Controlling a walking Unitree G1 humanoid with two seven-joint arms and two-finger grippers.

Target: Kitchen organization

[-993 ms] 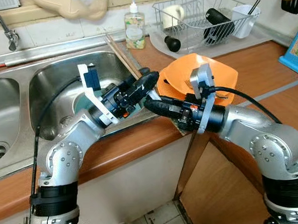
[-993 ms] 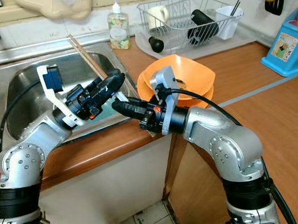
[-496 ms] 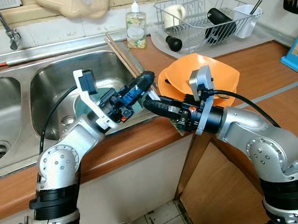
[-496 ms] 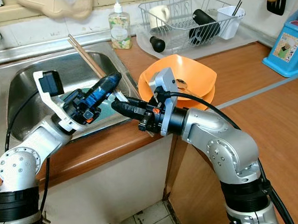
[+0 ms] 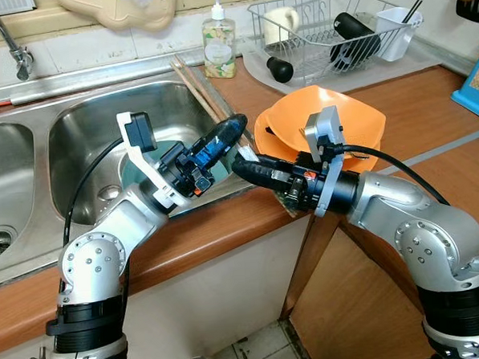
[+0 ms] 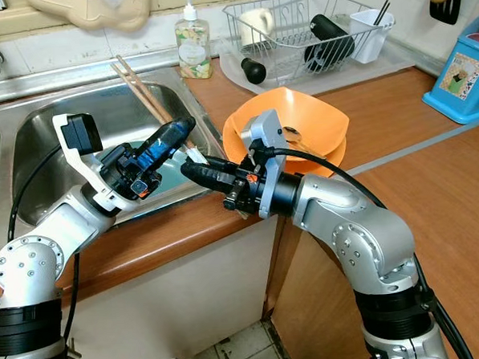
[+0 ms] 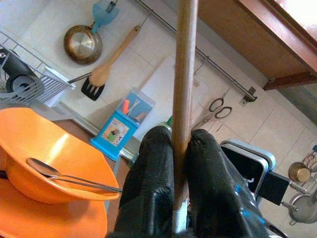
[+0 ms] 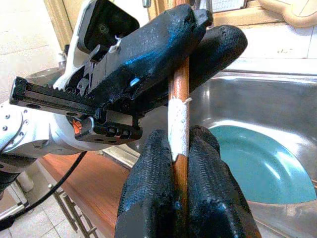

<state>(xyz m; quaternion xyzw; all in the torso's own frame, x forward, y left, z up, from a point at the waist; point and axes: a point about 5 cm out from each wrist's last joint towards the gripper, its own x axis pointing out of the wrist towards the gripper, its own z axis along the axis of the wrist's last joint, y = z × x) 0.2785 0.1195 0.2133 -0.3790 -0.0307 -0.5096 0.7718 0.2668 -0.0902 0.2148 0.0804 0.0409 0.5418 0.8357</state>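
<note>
A pair of wooden chopsticks [image 5: 193,89] slants from the back rim of the sink down to the counter's front edge. Both grippers meet on their near end. My left gripper [image 5: 230,132] is shut on a stick [image 7: 184,74] from the sink side. My right gripper [image 5: 245,160] is shut on the same end just below, at a white taped patch [image 8: 177,124]. Beside them stand stacked orange bowls [image 5: 357,121] with a spoon [image 7: 69,176] in the upper one. A teal plate [image 8: 257,163] lies in the sink basin [image 5: 84,123].
A soap bottle [image 5: 216,40] stands behind the sink. A wire dish rack [image 5: 328,30] with a mug, a dark bottle and a white cup sits at the back right. A blue box [image 5: 477,78] is at the far right. The wooden counter [image 5: 429,113] turns a corner around open floor [image 5: 342,303].
My left wrist has turned a little, its fingers staying in place. Both grippers have kept their hold on the chopsticks; the right arm has barely moved.
</note>
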